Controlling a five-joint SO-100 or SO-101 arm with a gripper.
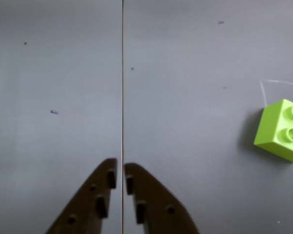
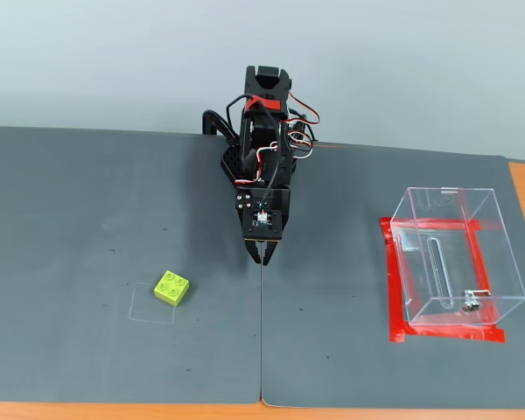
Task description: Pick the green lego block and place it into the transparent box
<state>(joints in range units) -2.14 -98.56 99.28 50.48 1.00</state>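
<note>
Grey matting covers the table (image 2: 87, 219), laid as 2 sheets that meet in a thin seam (image 2: 261, 332) running toward the camera in the fixed view, with orange tabletop showing at the edges and a pale wall behind. At the far middle stands the black arm (image 2: 264, 149), bent forward and down so that its gripper (image 2: 261, 254) points at the mat right over the seam. In the wrist view the gripper (image 1: 120, 168) shows its 2 dark fingers nearly together, only a narrow slit between the tips, with nothing held. The green lego block (image 2: 172, 287) lies flat on the mat, studs up, left of the gripper in the fixed view and apart from it, on the corner of a faint square outline (image 2: 150, 306). In the wrist view the block (image 1: 281, 129) sits at the right edge, partly cut off. The transparent box (image 2: 455, 254) stands well to the right in the fixed view, open-topped, with red tape (image 2: 392, 289) around its base and a small metal fitting (image 2: 469, 304) on its near wall.
</note>
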